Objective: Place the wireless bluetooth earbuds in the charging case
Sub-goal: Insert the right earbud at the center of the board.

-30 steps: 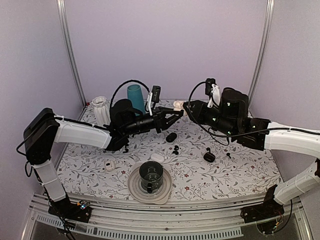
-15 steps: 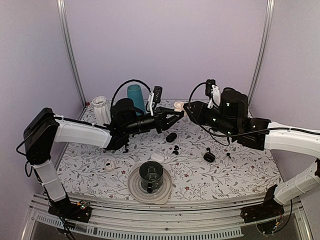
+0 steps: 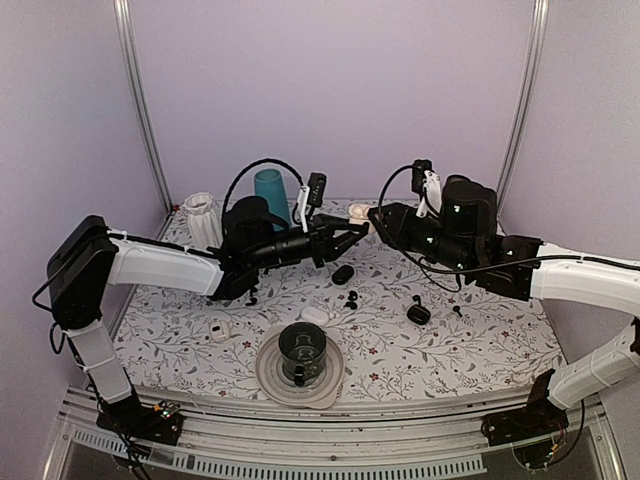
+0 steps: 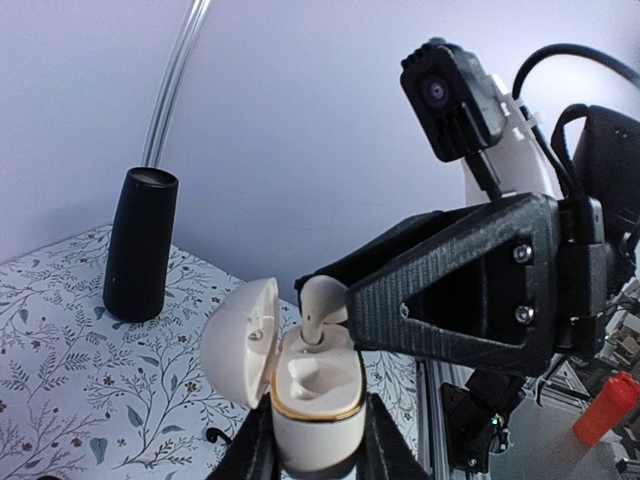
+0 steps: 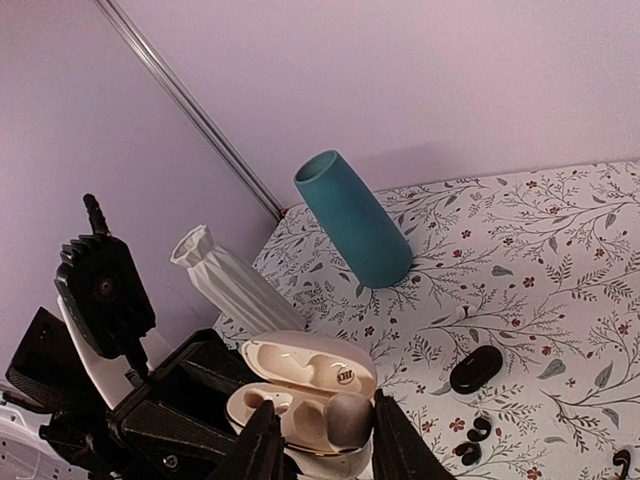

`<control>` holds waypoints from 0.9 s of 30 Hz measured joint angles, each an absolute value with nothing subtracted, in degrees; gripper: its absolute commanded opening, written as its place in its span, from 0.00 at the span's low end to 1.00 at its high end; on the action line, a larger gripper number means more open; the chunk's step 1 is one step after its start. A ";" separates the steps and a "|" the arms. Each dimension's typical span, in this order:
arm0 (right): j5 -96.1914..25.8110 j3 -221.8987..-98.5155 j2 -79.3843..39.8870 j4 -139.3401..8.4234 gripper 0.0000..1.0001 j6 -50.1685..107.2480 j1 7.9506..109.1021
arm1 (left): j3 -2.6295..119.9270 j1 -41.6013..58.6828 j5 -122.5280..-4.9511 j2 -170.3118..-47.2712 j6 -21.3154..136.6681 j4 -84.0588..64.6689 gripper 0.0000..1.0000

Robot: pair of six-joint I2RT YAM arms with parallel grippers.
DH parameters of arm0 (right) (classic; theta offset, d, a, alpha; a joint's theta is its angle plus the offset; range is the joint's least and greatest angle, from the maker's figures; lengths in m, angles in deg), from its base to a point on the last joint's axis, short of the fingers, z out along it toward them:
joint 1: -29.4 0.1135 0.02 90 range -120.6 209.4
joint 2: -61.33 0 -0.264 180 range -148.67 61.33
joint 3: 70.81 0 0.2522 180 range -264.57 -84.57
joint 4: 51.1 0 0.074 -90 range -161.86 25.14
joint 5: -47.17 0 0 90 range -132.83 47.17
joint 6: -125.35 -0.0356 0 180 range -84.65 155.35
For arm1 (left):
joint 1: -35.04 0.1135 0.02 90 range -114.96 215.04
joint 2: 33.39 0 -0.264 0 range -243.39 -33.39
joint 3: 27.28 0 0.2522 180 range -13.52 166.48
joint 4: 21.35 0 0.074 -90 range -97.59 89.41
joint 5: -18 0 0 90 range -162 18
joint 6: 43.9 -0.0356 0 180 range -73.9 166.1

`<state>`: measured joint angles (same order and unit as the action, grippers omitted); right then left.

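Left hand (image 4: 318, 445): nearly closed, clamped on open charging case (image 4: 315, 385), raised off tabletop (image 3: 480, 335).
Right hand (image 5: 330, 440): pinched on cream earbud (image 4: 322, 302), stem at case socket.
Black earbuds (image 3: 351, 298): lying on tabletop.

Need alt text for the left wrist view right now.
An open cream charging case sits clamped in the left gripper, while the right gripper holds a cream earbud at its socket. A dark vase stands behind on the floral tablecloth.

left end effector (image 3: 352, 227) stayed in place
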<state>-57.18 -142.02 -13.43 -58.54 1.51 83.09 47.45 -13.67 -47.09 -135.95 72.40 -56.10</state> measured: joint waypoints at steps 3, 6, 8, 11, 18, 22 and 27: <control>-56.98 -142.02 -13.34 -58.91 0.31 1.14 83.09 | 47.45 -13.67 -47.14 -135.95 72.16 -56.06 0.00; -56.48 -142.05 -13.32 -59.48 0.31 0.37 83.09 | 47.45 -13.67 -47.29 -135.95 71.83 -55.91 0.00; -56.11 -142.05 -13.30 -59.85 0.31 -0.04 83.09 | 47.45 -13.67 -47.38 -135.95 71.57 -55.88 0.00; -55.30 -142.09 -13.30 -60.52 0.31 -0.90 83.11 | 47.47 -13.67 -47.77 -135.95 71.05 -55.88 0.00; -53.46 -142.72 -13.30 -61.68 0.31 -2.47 83.40 | 47.52 -13.73 -49.61 -135.93 69.60 -55.75 0.00; -52.02 -143.36 -13.30 -61.86 0.31 -2.95 83.81 | 47.52 -13.82 -50.29 -135.93 68.55 -55.36 0.00; -51.43 -144.65 -13.30 -62.95 0.31 -2.78 83.94 | 47.52 -13.86 -50.44 -135.93 68.12 -55.23 0.00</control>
